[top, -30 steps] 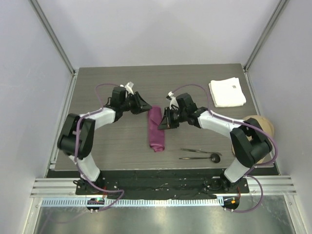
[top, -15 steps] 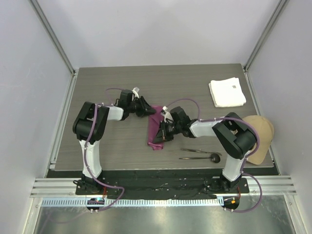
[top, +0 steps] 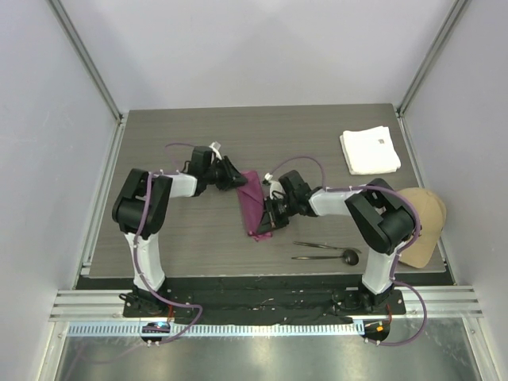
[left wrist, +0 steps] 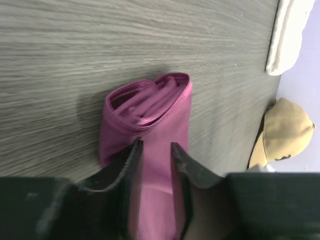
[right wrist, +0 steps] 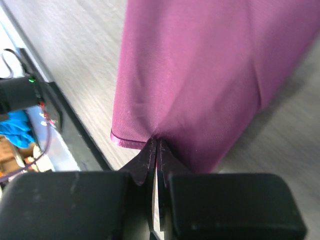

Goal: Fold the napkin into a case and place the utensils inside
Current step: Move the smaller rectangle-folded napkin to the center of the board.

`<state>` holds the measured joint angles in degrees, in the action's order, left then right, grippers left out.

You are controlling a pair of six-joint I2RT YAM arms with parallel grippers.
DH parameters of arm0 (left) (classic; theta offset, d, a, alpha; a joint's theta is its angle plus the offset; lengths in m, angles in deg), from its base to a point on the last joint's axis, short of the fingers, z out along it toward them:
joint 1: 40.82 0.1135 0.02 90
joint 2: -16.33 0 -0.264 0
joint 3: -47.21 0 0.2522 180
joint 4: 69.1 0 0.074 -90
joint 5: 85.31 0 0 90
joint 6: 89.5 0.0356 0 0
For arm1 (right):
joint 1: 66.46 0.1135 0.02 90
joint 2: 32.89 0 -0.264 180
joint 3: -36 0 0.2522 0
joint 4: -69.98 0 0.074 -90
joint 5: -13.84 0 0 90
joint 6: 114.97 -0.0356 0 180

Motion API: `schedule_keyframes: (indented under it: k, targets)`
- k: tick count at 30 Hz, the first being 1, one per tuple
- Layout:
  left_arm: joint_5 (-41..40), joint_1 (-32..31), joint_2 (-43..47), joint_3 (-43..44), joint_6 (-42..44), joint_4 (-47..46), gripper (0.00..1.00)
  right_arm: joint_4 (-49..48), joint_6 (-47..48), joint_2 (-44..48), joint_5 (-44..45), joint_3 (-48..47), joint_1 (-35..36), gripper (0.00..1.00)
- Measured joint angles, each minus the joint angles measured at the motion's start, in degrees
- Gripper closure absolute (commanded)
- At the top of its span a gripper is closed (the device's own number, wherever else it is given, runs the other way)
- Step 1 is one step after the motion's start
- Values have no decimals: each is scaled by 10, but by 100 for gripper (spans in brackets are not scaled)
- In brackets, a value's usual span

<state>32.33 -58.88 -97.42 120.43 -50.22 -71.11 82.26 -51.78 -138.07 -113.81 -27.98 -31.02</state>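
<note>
The magenta napkin (top: 255, 200) lies folded into a long narrow strip mid-table, slightly slanted. My left gripper (top: 238, 181) is at its far end. In the left wrist view its jaws (left wrist: 156, 146) stand a little apart with a bunch of napkin (left wrist: 150, 105) filling the gap; the rolled layers of the far end show beyond the tips. My right gripper (top: 269, 219) is at the strip's right side near its near end. In the right wrist view it (right wrist: 156, 141) is shut, pressing on the napkin's (right wrist: 200, 75) edge. The two dark utensils (top: 321, 247) lie right of the napkin; the spoon's round head (top: 349, 255) points right.
A folded white cloth (top: 370, 150) sits at the back right and shows in the left wrist view too (left wrist: 285, 35). A tan cap (top: 425, 214) rests at the table's right edge. The black base rail (top: 262, 286) runs along the near edge.
Both grippers have come down onto the napkin, the left at its far end and the right toward its near end. The strip now lies slanted and its far end looks bunched wider.
</note>
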Motion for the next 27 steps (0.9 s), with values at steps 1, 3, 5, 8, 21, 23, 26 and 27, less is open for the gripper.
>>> schedule_keyframes:
  k: [1, 3, 5, 8, 21, 23, 26, 27]
  targets:
    - [-4, 1, 3, 0, 2, 3, 62, 24, 19, -3, 0, -12, -8, 93]
    - [-11, 4, 14, 0, 4, 14, 55, 73, 59, -11, 7, -45, -21, 93]
    - [-18, 5, 32, -2, 7, 29, 55, 117, 96, -19, 22, -76, -30, 93]
    - [-26, 4, 82, -4, 14, 54, 58, 184, 148, -32, 63, -130, -43, 92]
    - [-52, -96, 203, -51, 16, 59, 70, 321, 199, -36, 272, -263, -116, 71]
    - [-57, -111, 166, -45, 15, 56, 71, 314, 183, -8, 275, -245, -119, 68]
    - [-66, -120, 117, -30, 12, 53, 71, 296, 153, 46, 252, -199, -122, 66]
    - [-68, -121, 104, -23, 9, 52, 72, 289, 145, 57, 241, -188, -126, 66]
